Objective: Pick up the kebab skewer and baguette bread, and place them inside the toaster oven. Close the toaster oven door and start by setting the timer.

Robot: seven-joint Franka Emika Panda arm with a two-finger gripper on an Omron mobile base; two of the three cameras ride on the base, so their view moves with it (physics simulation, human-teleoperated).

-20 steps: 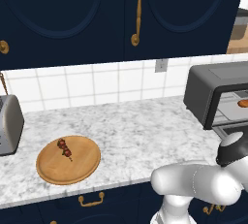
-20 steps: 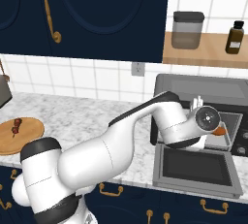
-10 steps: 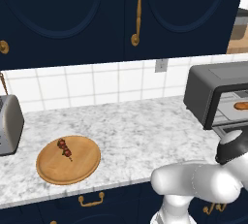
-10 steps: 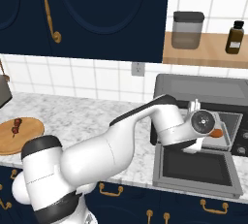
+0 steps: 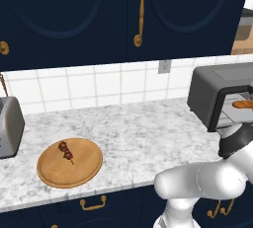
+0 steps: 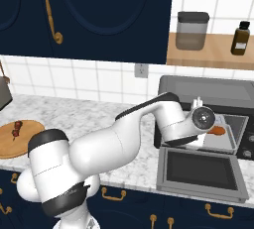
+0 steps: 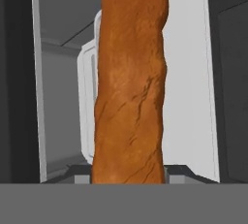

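Baguette bread (image 7: 130, 82) – golden-brown, cracked crust – inside the toaster oven (image 6: 208, 92).

The baguette bread (image 7: 130, 82) between the jaws has a rough, matt golden-brown crust, cracked and scored along its length. Around it the toaster oven (image 6: 208, 91) is smooth dark grey metal with a dull sheen; its inner walls beyond the jaws look pale, flat and matt. The toaster oven door (image 6: 201, 172) below the jaws carries a dark, glassy window. The surface (image 5: 138, 133) is polished grey-veined marble. The round board (image 5: 69, 162) is smooth light wood.
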